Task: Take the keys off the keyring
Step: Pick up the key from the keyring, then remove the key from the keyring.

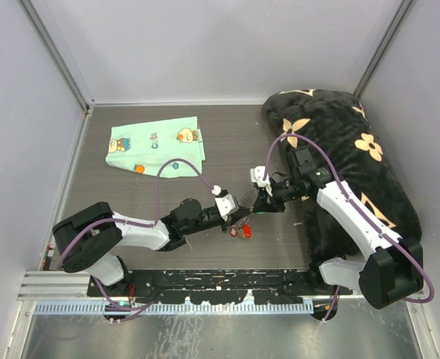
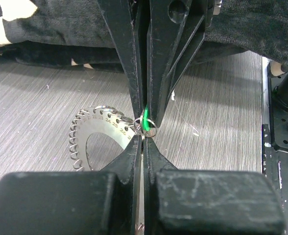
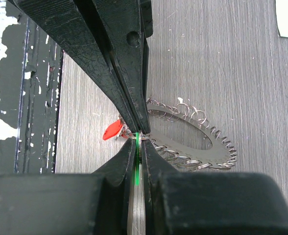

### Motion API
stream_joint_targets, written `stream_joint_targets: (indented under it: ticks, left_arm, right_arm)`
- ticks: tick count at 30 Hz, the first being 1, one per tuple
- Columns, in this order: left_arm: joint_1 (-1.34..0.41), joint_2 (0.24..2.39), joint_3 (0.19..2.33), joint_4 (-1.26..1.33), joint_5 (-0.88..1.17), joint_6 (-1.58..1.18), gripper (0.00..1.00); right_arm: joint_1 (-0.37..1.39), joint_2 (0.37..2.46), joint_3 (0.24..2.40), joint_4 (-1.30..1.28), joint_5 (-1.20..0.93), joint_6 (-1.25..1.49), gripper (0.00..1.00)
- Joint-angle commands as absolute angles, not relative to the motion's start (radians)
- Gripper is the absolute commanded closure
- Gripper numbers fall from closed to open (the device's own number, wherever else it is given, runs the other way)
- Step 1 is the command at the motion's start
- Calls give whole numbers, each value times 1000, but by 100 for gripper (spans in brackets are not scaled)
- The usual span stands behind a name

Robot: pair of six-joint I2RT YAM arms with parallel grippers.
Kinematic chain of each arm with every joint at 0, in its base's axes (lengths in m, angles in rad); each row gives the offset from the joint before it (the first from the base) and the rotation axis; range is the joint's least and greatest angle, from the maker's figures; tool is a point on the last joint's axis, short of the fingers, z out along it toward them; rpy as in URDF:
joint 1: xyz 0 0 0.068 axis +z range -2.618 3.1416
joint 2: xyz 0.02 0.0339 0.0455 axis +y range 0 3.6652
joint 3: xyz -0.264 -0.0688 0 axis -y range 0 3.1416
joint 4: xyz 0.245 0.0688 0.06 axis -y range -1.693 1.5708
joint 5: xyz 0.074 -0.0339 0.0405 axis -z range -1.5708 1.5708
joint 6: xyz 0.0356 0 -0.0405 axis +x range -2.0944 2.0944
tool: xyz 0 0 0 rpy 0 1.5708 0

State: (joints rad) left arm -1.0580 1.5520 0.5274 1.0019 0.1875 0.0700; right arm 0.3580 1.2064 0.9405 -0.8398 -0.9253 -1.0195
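Note:
The keyring (image 1: pixel 248 197) is a flat silver disc (image 2: pixel 105 127) with a hole in the middle and small wire rings fringing its rim (image 3: pixel 215 149). It hangs just above the table between both grippers. My left gripper (image 2: pixel 143 138) is shut on a small ring at the disc's rim. Tip to tip against it, my right gripper (image 3: pixel 139 139) is shut on a green-headed key (image 3: pixel 135 161) that hangs on the same small ring (image 2: pixel 146 124). A red-headed key (image 3: pixel 112 130) hangs from the keyring, by another red one (image 1: pixel 244 231).
A mint-green cartoon-print cloth (image 1: pixel 154 146) lies at the back left. A big black plush cushion with tan flowers (image 1: pixel 347 149) fills the right side, close to the right arm. Grey walls close off three sides. A black base rail (image 1: pixel 205 288) runs along the near edge.

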Motion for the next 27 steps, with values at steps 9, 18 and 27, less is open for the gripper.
stream_joint_targets:
  ticks: [9, 18, 27]
  left_arm:
    - [-1042, 1409, 559, 838, 176, 116, 100]
    - [-1042, 1278, 725, 281, 132, 175, 100]
    - [-1042, 1295, 972, -154, 143, 189, 100]
  right_arm:
    - [363, 1221, 983, -798, -905, -1000, 99]
    - [363, 1238, 980, -767, -903, -952, 99]
    - [363, 1258, 977, -760, -1006, -928, 99]
